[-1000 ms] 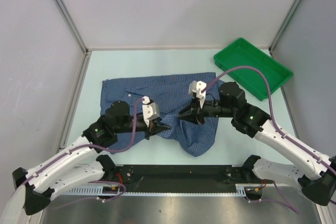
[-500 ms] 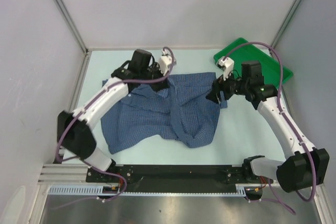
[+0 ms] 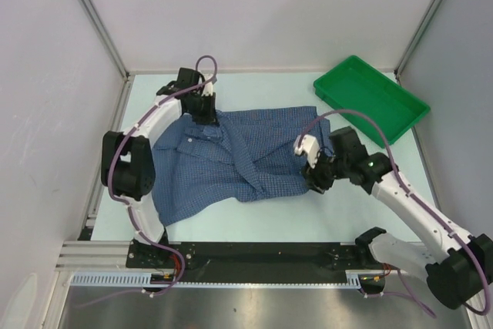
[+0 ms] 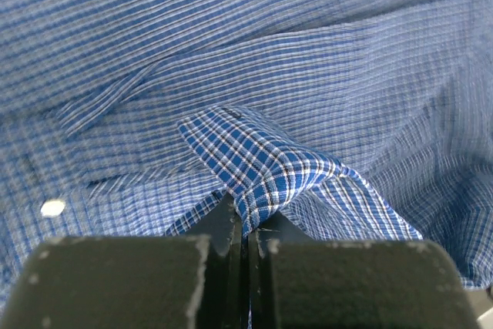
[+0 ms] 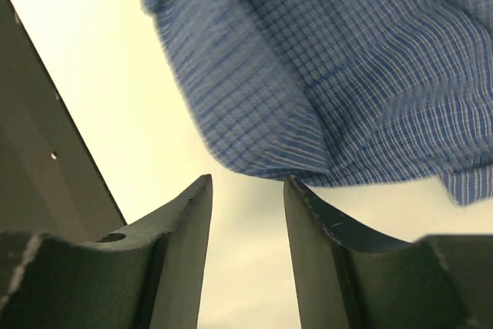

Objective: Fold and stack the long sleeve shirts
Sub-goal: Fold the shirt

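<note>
Within 1 second the left claw (image 3: 206, 108) has swung from the middle of the blue checked shirt (image 3: 231, 156) to its far collar edge, pinching cloth. The right claw (image 3: 316, 179), jaws parted, has dropped to the near-right hem. The shirt lies flatter.

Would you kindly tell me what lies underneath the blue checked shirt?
The blue checked shirt lies spread on the pale table, which shows around it. Anything beneath the cloth is covered. The left gripper pinches a fold at its far edge.
</note>
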Robot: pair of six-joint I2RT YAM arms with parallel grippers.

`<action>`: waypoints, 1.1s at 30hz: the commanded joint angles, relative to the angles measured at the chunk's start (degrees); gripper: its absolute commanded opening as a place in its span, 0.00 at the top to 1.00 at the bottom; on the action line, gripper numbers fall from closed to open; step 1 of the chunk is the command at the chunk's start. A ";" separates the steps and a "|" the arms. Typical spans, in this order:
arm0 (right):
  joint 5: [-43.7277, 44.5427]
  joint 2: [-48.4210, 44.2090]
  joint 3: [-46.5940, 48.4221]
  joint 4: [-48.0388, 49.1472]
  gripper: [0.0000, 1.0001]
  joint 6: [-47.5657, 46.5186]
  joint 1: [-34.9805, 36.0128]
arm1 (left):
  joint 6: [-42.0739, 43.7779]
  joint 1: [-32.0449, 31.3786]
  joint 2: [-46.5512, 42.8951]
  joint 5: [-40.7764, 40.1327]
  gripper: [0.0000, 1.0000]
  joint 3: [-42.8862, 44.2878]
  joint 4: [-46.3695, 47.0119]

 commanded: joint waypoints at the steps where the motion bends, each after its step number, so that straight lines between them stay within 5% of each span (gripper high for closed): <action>1: 10.53 -4.22 -3.43 6.52 0.50 -2.84 11.15 | -7.65 1.60 -4.28 -5.88 1.00 -2.14 0.85; 7: 20.73 -4.84 -10.46 16.26 0.43 -7.58 20.24 | -7.57 3.10 -5.51 -5.01 1.00 -2.58 0.06; 12: 27.15 -2.91 -14.33 23.58 0.48 -12.33 24.56 | -6.78 3.10 -7.09 -3.07 1.00 -3.20 0.06; 15: 29.88 -0.80 -14.78 25.96 0.59 -12.69 23.60 | -4.94 3.10 -8.93 -2.63 1.00 -3.64 0.06; 19: 29.36 -0.88 -12.50 22.38 1.00 -12.25 20.61 | 1.03 3.19 -12.71 1.66 1.00 -4.17 0.06; 25: 11.98 -6.59 -7.84 8.22 1.00 -15.32 8.41 | 20.61 2.93 -22.29 10.96 1.00 -6.36 -3.27; 29: -5.87 -8.18 -4.94 -0.48 1.00 -21.99 -0.83 | 44.42 1.61 -27.12 25.65 1.00 -4.35 -15.03; 33: -11.07 -6.42 -4.05 -10.31 1.00 -30.25 -3.30 | 59.65 -8.89 -30.73 27.17 1.00 -3.55 -30.49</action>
